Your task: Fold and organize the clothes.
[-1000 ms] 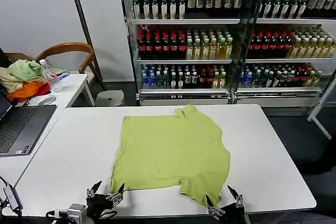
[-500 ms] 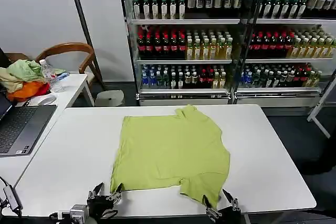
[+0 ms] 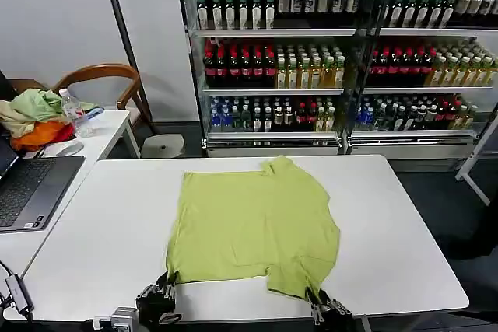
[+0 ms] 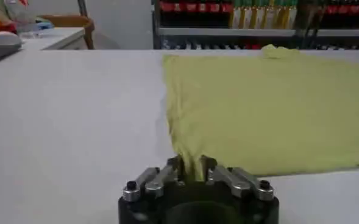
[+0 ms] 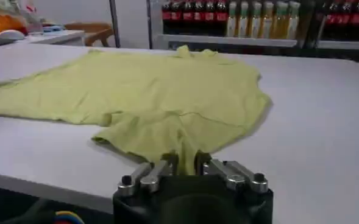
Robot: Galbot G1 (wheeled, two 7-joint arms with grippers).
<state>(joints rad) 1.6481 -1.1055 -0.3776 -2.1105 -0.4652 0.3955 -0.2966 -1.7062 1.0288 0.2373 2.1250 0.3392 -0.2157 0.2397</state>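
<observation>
The T-shirt (image 3: 253, 227) lies flat on the table (image 3: 405, 231), around the middle and reaching toward the near edge. At the shirt's 7 o'clock corner sits the left gripper (image 3: 166, 288), pinched onto the hem; at 5 o'clock the right gripper (image 3: 317, 302) grips the lower sleeve. Out at 10 o'clock stands a side table (image 3: 109, 126) carrying a laptop (image 3: 31, 188) and a heap of garments (image 3: 31, 118), a chair (image 3: 105, 75) behind it. At 12 o'clock, behind the table, stand shelves of bottles (image 3: 272, 60).

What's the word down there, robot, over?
Left claw shut on T-shirt near corner. Right claw shut on near sleeve. Shirt flat on table. Nothing in the way.
</observation>
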